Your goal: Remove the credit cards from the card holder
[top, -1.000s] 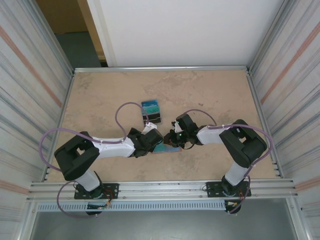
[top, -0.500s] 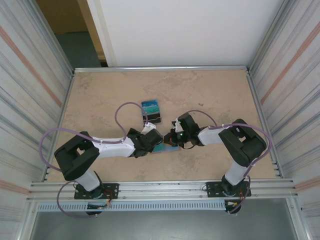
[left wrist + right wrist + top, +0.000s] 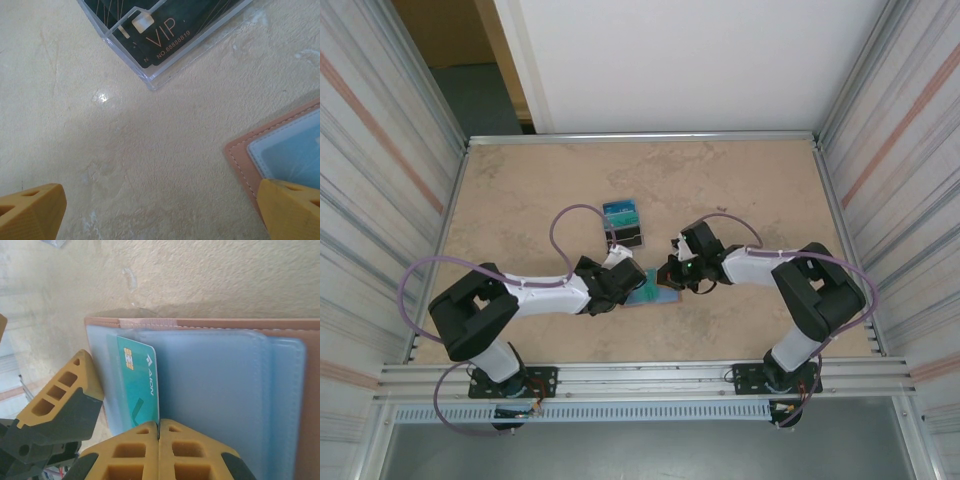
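Note:
The card holder (image 3: 225, 390) lies open on the table, salmon-pink outside with blue-grey pockets inside. A teal credit card (image 3: 140, 385) with a gold chip sticks partway out of a pocket at its left end. My right gripper (image 3: 159, 432) is shut, its fingertips pinching that card's near edge. From above, the right gripper (image 3: 667, 278) sits over the card holder (image 3: 658, 297). My left gripper (image 3: 160, 212) is wide open and low over the table; its right fingertip (image 3: 292, 210) rests on the card holder's corner (image 3: 250, 160). The left gripper (image 3: 625, 280) sits just left of the holder.
A clear case holding a black VIP card (image 3: 160, 35) lies just beyond the left gripper. It is the dark block with a teal-blue top (image 3: 625, 224) in the top view. Striped walls (image 3: 880, 150) close in the tan table (image 3: 520, 190) on both sides.
The right gripper has closed fully on the card's edge, and the right arm has shifted slightly to the right. The left arm has stayed still and open.

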`<state>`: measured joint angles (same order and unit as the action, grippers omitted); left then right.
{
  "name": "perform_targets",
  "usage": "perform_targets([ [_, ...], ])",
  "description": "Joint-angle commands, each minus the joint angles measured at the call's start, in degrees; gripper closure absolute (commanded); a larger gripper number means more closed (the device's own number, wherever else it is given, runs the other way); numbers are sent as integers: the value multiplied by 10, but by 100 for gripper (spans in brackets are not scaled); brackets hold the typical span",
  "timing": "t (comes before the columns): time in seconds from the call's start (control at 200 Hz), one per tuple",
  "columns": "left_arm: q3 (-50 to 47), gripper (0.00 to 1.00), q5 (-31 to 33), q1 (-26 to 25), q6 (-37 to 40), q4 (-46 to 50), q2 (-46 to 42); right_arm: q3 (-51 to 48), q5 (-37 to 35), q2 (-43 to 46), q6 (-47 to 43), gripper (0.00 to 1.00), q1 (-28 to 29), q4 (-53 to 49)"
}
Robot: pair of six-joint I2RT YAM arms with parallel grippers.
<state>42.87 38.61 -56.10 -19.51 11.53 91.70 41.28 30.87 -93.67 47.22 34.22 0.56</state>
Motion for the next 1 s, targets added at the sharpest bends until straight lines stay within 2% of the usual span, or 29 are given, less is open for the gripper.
perform_targets([
  [0.0,-4,1,-14,0,13,38,0,20,-26,19,-31,100,-5,-59],
  [0.391,29,1,-48,-2,53,24,-62,32,-17,14,-36,100,-6,-68],
  [0.626,57,1,-37,-9,87,11,-11,40,-17,14,-44,100,-6,-84],
  [0.997,78,1,-34,-16,95,17,33,59,-21,17,-67,100,-10,-137],
])
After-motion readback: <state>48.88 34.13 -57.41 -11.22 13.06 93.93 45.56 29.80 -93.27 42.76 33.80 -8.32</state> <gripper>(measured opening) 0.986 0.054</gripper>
